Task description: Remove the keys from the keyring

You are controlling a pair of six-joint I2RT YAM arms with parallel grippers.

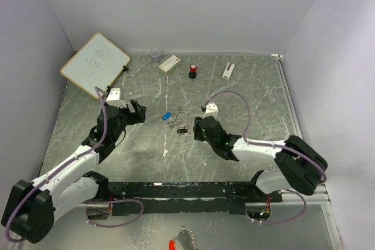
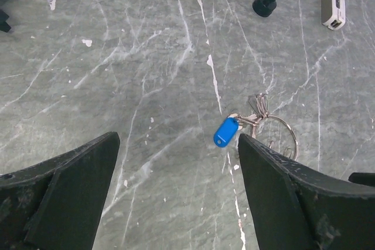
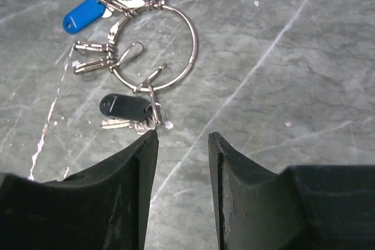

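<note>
Top external view: the keyring [image 3: 193,51] lies flat on the grey marbled counter [image 1: 246,98] near its middle, between the two hands, with the keys [image 1: 176,120] threaded on it. The left hand [image 2: 179,140] sits to the left of the bunch, its fingers spread wide and empty. In the left wrist view the blue-headed key [image 3: 85,14] lies just beyond the hand's right finger, apart from it. The right hand [image 3: 183,137] sits to the near right of the ring, its fingers a narrow gap apart, holding nothing. In the right wrist view its fingertips point at the near edge of the ring. The black-headed key [image 3: 125,106] lies just beside the left fingertip; whether they touch cannot be told. The empty silver clips [image 3: 91,62] fan out from the ring's left and far sides. Well beyond the bunch, along the far edge, stand a red-and-black knob [image 1: 193,71], a small box [image 1: 169,64], a white block [image 1: 228,71] and a small clear cup [image 1: 155,55]. A whiteboard [image 1: 95,64] sits at the far left corner.
</note>
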